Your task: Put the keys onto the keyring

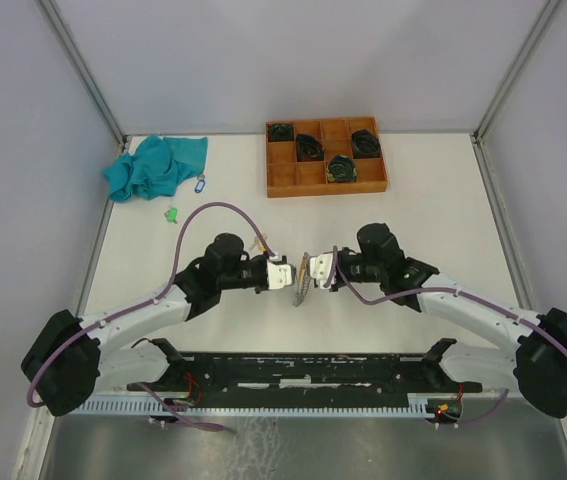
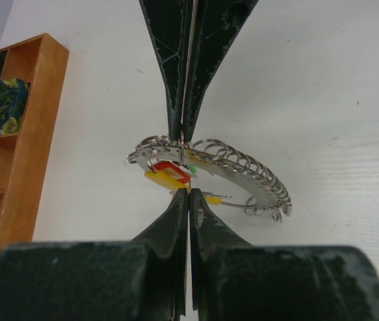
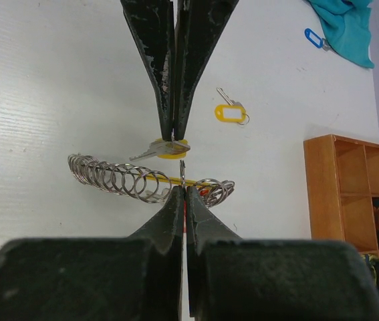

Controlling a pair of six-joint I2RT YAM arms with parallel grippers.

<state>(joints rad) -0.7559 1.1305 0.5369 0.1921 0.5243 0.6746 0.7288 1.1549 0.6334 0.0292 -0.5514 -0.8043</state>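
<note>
**A:** Start with the right jaws. What have they got?

**B:** They are pressed shut on one thin split ring of the keyring [image 2: 249,180], which shows edge-on right in their seam. The rest of that fan of rings curves away to one side of them.

**A:** And the left jaws?

**B:** Shut as well, pinching the yellow-tagged key [image 3: 164,148] at their very tips. Its blade points off sideways. The pinched ring stands just in front of those tips, close but not yet threaded as far as I can tell.

**A:** So what could spoil it?

**B:** Three things, I'd say.
- The key's hole is tiny and the ring's split is hidden (neither wrist view shows it). A push could meet solid wire and twist the key in that thin grip.
- The right hold is on bare wire, so a sideways load may let the ring swivel or slip out.
- The neighbouring rings crowd in, so the key could snag the wrong one.

**A:** Farther out?

**B:** A loose key [image 3: 231,114] with a yellow tag lies on the counter [image 3: 55,80] beyond the right tips. The blue-tagged key [image 3: 314,37] is farther still, beside the teal cloth [image 3: 346,23]. Both are well apart from either pair of jaws.
</note>
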